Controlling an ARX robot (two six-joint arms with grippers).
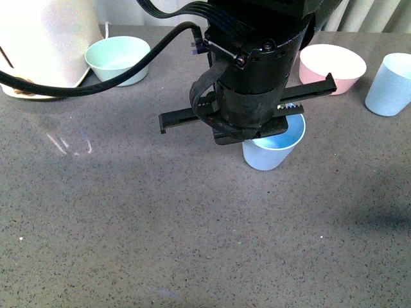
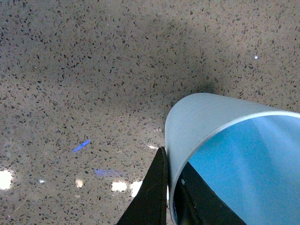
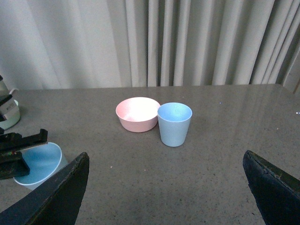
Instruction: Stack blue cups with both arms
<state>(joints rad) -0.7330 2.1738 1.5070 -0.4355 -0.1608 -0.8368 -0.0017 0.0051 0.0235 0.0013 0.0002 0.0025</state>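
My left gripper (image 1: 257,125) is shut on the rim of one blue cup (image 1: 273,146), which tilts a little at the table's middle. In the left wrist view one black finger (image 2: 152,197) lies outside the cup's wall (image 2: 197,126) and one inside. This cup also shows in the right wrist view (image 3: 40,164). The second blue cup (image 1: 389,85) stands upright at the far right, next to the pink bowl; it also shows in the right wrist view (image 3: 174,124). My right gripper (image 3: 166,187) is open and empty, well short of that cup, and is out of the front view.
A pink bowl (image 1: 332,68) with a white inside stands at the back right, touching the second cup in the right wrist view (image 3: 138,114). A mint green bowl (image 1: 118,59) and a white appliance (image 1: 45,42) stand at the back left. Curtains hang behind the table.
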